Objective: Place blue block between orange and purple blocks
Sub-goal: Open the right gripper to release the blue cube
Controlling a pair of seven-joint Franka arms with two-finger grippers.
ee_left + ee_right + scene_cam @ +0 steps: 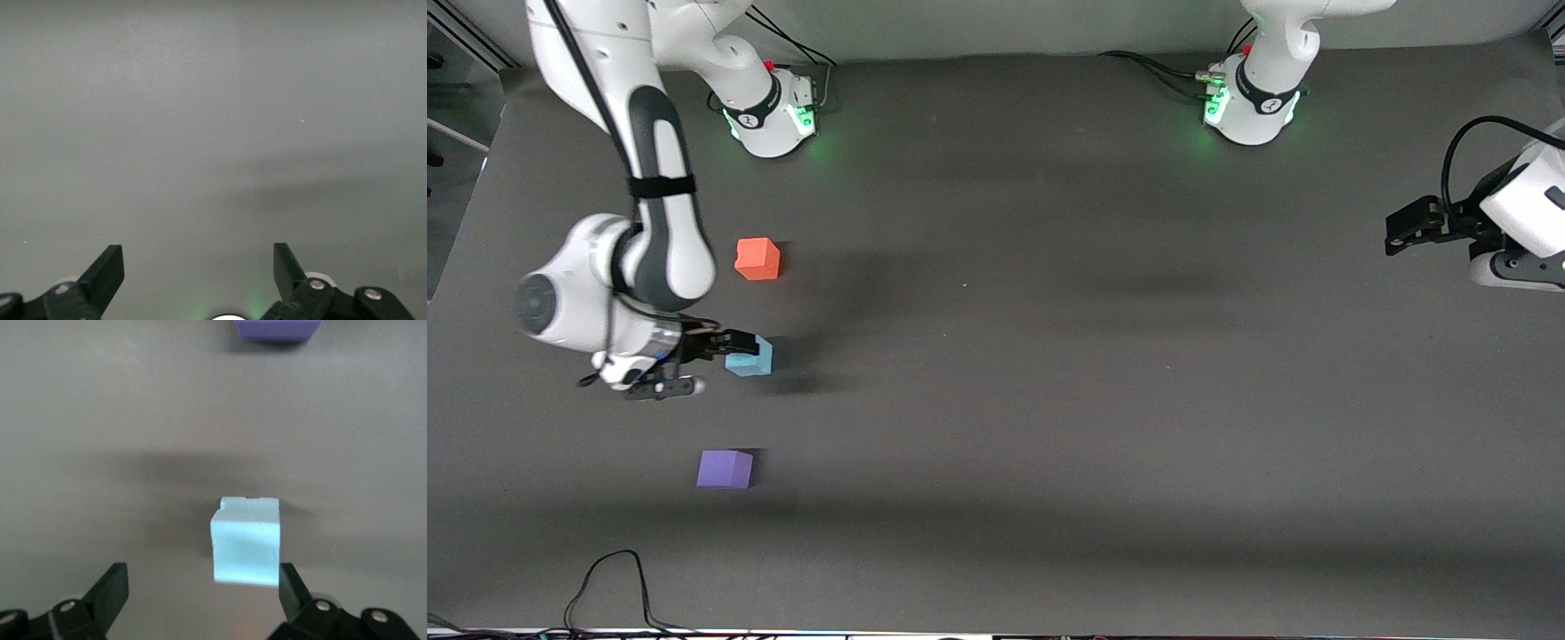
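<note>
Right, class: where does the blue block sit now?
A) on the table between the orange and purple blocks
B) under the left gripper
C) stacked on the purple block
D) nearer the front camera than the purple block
A: the blue block rests on the table, nearer the front camera than the orange block and farther than the purple block, with the open right gripper well above it.

My right gripper (199,587) has its jaws spread well above a small light sky-blue matte cube (245,543) on the grey tabletop (100,420); a violet-purple matte cube (277,329) lies apart.

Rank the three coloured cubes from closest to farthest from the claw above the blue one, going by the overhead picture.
From the right gripper:
1. Blue block, well below its fingertips.
2. Orange block, toward the robots' bases.
3. Purple block, nearest the front camera, only slightly farther.
</note>
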